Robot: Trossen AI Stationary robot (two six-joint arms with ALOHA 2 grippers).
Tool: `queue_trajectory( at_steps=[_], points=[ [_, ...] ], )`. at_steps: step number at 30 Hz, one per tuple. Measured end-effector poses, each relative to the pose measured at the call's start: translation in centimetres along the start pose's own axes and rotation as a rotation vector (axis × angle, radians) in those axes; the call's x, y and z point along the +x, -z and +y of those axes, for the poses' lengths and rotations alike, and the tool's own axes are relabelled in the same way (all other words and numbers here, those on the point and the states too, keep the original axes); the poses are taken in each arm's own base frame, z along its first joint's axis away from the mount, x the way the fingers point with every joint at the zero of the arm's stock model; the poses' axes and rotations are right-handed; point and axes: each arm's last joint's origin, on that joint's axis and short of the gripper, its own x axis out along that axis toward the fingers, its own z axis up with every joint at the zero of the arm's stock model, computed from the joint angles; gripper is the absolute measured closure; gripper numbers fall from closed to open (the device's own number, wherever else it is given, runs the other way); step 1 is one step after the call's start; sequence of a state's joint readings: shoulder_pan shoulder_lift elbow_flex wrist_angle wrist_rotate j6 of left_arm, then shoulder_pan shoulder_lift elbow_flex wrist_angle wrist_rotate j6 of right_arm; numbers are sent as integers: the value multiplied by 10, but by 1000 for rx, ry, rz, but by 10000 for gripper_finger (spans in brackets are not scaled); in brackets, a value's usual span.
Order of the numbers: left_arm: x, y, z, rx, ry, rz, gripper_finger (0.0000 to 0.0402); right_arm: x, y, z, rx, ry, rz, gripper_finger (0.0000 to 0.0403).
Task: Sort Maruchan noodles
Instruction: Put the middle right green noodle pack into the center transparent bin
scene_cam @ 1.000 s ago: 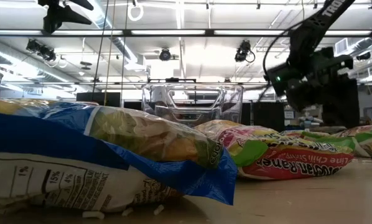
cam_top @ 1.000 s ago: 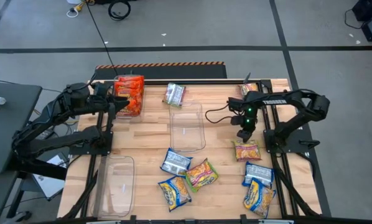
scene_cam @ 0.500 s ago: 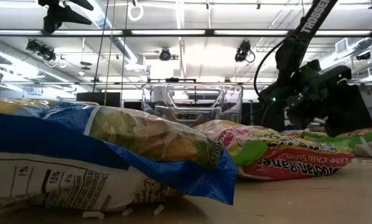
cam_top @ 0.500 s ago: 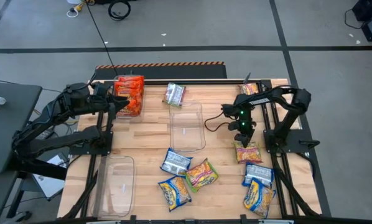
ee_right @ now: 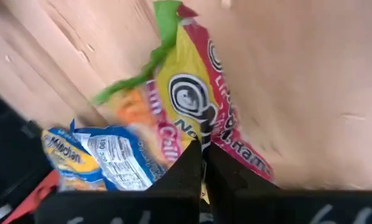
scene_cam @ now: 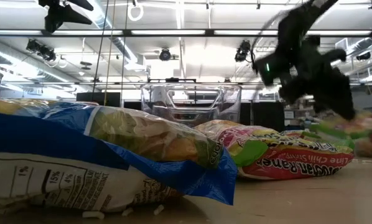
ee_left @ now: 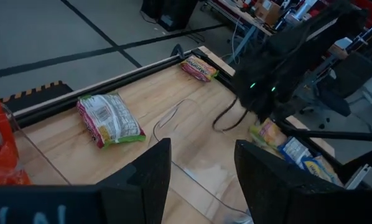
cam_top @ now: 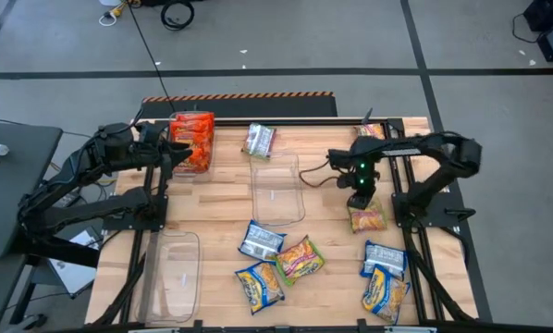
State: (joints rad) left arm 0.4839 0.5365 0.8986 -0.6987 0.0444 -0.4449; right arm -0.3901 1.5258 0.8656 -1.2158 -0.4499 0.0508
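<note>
My right gripper [cam_top: 358,198] is shut on a yellow-pink-green noodle packet [cam_top: 368,217] at the table's right middle; the packet also shows in the right wrist view [ee_right: 186,106]. My left gripper [ee_left: 201,171] is open and empty at the far left, beside a clear bin holding orange-red packets [cam_top: 191,139]. Other packets lie flat on the table: a pink-green one [cam_top: 258,139] at the far edge, one [cam_top: 371,131] at the far right, and several [cam_top: 276,262] near the front. My right gripper pinches the packet's far end [ee_right: 201,144] between its two shut fingers, coming from above and pointing down. The packet hangs slanting below the fingers. I cannot tell whether its near end [cam_top: 373,227] touches the table.
An empty clear bin [cam_top: 278,190] stands at the table's centre, left of my right gripper. Another clear bin [cam_top: 175,273] stands at the near left. Two blue-yellow packets [cam_top: 384,277] lie near the right front corner, just nearer than the held packet.
My right gripper has dipped down onto the yellow-pink-green packet, then risen with it and drawn it a little toward the far edge. The packet's far end has come up off the table.
</note>
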Motion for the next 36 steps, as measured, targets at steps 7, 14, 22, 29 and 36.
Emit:
queue_trajectory(
  at_steps=[7,14,22,29,36],
  points=[
    [0,-1,1,68,-37,-18,221,-81,24,60,-71,317,-383,396],
    [10,-8,1,149,-120,-74,221,-132,27,121,-129,540,-842,399],
    [50,-11,2,177,-175,72,221,-132,-54,170,-193,615,-1077,400],
    [31,-28,-6,257,-284,260,221,-96,-128,171,-230,741,-985,400],
    [-8,-38,-9,264,-390,284,221,-57,-172,151,-175,870,-897,398]
  ],
)
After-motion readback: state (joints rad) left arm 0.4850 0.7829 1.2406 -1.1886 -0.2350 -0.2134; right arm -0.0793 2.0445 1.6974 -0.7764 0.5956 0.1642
